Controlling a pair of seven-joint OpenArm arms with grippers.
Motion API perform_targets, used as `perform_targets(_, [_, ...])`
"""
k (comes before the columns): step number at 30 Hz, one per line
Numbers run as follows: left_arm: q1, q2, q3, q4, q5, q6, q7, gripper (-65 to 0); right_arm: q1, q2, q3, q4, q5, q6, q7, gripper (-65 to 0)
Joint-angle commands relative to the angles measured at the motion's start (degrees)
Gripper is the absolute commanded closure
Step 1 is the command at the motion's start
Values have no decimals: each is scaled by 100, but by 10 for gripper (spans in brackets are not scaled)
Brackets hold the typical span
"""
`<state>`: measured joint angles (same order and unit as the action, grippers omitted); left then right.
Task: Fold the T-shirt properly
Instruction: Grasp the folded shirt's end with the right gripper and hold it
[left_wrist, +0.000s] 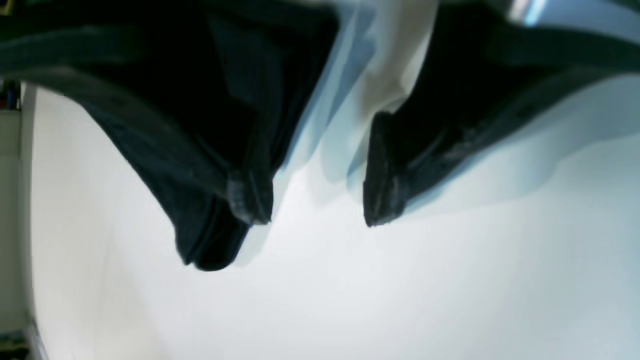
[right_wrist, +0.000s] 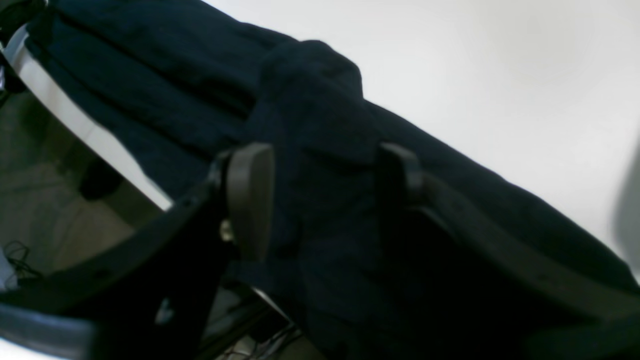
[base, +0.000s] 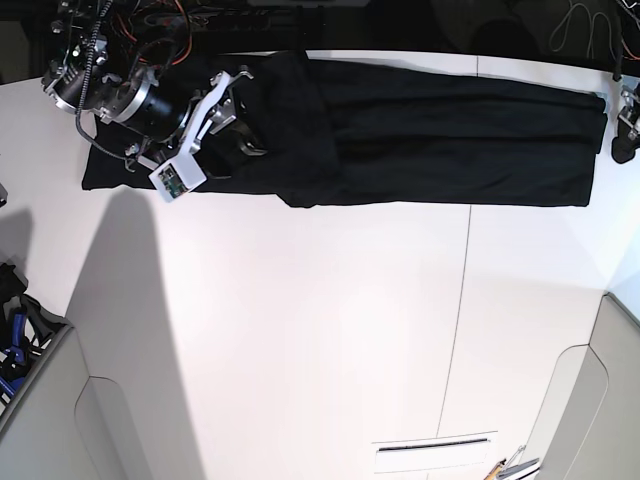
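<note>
The black T-shirt lies as a long band along the top of the white table. Right claw is spread well above the cloth; left claw is spread, empty, at the frame's right edge. Close squarely on the cloth before lifting, so both layers come together.

Base view. The white table lies bare across the centre and lower frame, giving open passage from either side. The T-shirt, a long dark band along the upper edge, fills the top of the frame. The right gripper, jaws spread over the cloth, and its arm block the upper left. The left gripper stands at the band's far right end.
</note>
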<state>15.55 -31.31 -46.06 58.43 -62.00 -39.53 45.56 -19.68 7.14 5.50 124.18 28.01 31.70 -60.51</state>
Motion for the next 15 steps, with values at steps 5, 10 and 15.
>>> perform_targets(5, [-2,-107,695,28,11,-47,9,-333,15,15,15,103,63,-37,155,-317])
perform_targets(10, [2,-109,719,55,-129,-47,450,-333,15,15,15,103,-46,-44,157,-317])
perform_targets(15, [2,-109,619,55,-973,-47,1241,-333,15,15,15,103,-105,-44,162,-317])
